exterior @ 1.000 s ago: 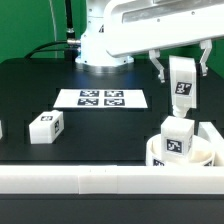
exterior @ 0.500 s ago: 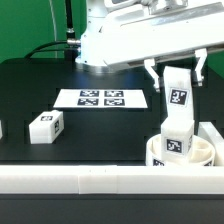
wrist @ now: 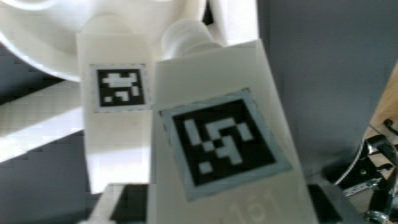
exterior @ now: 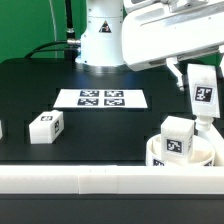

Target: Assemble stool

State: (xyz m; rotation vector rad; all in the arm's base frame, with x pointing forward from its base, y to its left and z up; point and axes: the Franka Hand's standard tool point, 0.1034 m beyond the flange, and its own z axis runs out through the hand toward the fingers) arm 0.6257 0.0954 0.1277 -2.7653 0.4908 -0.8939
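I have the gripper [exterior: 200, 75] clamped on a second leg [exterior: 204, 98] at three o'clock, just above the seat [exterior: 155, 152] at five o'clock, where a first leg [exterior: 177, 138] already stands, so I judge this one and the loose leg [exterior: 45, 127] at nine o'clock remain to fit.

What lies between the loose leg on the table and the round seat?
Nothing: in the exterior view only bare black table lies between the loose leg and the seat; the marker board lies farther back.

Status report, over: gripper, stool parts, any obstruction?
Gripper shut on held leg, upright, clear of seat. Standing leg on seat. Loose leg on table, exterior view's left. Nothing seen blocking.
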